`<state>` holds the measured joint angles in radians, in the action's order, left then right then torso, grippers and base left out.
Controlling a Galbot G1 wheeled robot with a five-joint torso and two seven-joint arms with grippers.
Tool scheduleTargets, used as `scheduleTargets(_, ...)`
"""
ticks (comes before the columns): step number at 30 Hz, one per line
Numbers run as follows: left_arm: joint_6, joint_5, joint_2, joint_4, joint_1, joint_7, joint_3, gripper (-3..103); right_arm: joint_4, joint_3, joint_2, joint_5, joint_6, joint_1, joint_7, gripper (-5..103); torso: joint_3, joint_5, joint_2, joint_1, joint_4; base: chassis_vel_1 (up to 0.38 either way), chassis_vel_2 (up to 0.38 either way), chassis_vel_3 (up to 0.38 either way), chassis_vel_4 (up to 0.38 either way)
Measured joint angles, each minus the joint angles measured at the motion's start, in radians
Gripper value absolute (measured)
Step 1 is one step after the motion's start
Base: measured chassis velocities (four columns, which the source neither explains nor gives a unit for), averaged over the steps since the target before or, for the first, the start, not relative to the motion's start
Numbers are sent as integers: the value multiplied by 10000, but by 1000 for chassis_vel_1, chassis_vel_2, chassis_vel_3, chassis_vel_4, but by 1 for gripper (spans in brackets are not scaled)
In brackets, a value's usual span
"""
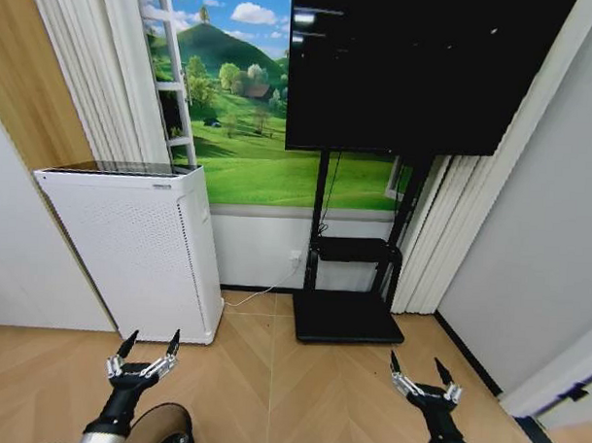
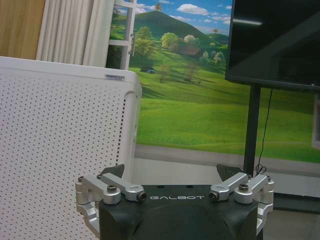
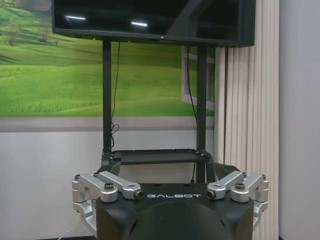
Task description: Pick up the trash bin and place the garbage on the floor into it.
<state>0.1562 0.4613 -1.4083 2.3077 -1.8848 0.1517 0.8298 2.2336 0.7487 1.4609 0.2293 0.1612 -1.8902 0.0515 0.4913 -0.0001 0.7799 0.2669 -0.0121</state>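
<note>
The garbage is out of view. My left gripper (image 1: 150, 343) (image 2: 174, 172) is held level, open and empty, well above the tan herringbone floor (image 1: 271, 386), in front of the white perforated appliance. To the right at about the same height, my right gripper (image 1: 415, 366) (image 3: 165, 169) is also open with nothing in it, facing the TV stand. The trash bin's dark round rim (image 1: 160, 427) lies at the view's lower edge beside my left arm.
The tall white perforated appliance (image 1: 139, 255) (image 2: 60, 150) stands at the left against the wall. A black TV (image 1: 408, 70) on a black stand with a flat base (image 1: 349, 317) (image 3: 155, 156) is ahead. A white cable (image 1: 254, 300) runs along the floor. A grey wall (image 1: 537, 269) closes the right.
</note>
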Motion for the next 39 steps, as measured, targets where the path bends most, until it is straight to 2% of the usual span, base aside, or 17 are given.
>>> scheduleTargets(10, -1, 0, -2, 1, 0, 0, -4, 100, 0, 4, -2, 0, 0, 0, 1, 100, -12, 5, -24, -9, 2, -98, -99, 91, 110)
scheduleTargets(27, 0, 0, 1, 1, 0, 0, 2, 100, 0, -2, 1, 0, 0, 0, 0, 100, -24, 1, -44, -18, 0, 126, 132, -123, -137)
scheduleTargets(28, 0, 0, 1, 0, 0, 0, 2, 100, 0, -2, 1, 0, 0, 0, 0, 100, -25, -7, -45, -17, 0, 82, 118, -97, -72)
scheduleTargets(39, 0, 1, -3, 0, 0, 0, -3, 100, 0, 3, -3, 0, 0, 0, 0, 100, -29, 4, -52, -20, 2, 1, 2, -5, -1)
